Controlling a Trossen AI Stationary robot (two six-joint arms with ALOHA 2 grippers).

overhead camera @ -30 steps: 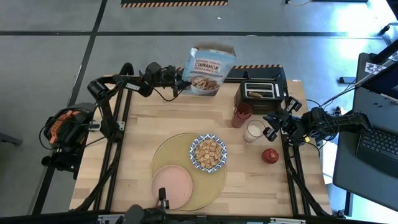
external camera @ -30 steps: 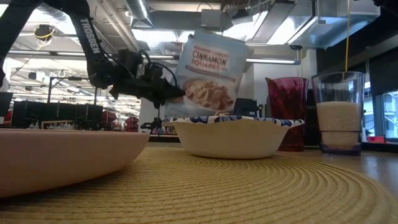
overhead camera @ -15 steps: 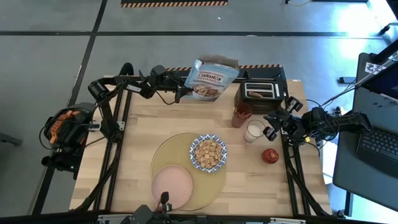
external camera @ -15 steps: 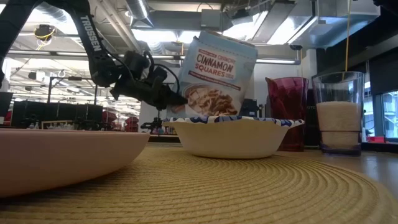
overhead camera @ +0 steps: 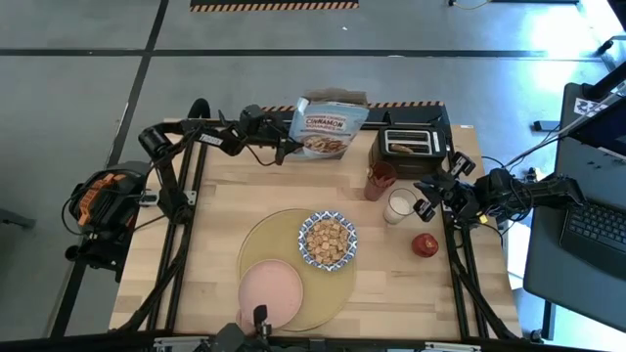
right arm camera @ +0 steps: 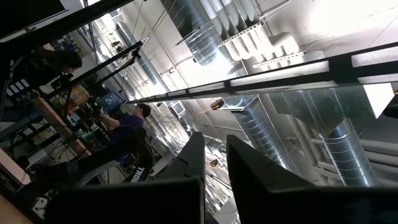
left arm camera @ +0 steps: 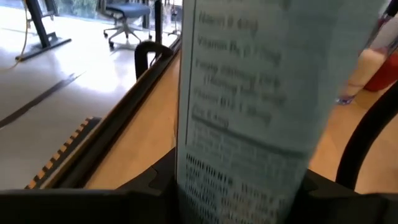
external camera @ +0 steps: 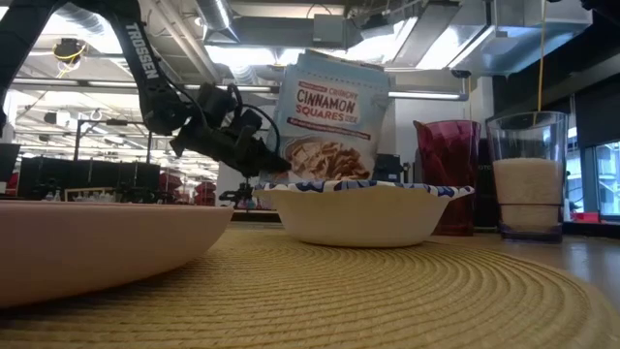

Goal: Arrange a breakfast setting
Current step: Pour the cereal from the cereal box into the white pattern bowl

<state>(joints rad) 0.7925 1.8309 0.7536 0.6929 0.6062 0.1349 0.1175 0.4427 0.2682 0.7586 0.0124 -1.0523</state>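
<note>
Blue cereal box (overhead camera: pixel 329 125) upright at table's far edge; black toaster (overhead camera: pixel 409 149) near it, apart.

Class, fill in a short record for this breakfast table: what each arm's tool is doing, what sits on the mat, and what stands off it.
left tool: shut on the blue cinnamon cereal box, at the table's far edge
right tool: shut, empty, beside the glass of milk
on round tan woven placemat: blue-and-white patterned bowl filled with cereal; empty pink plate
off the placemat: translucent red cup, red apple, black toaster
</note>
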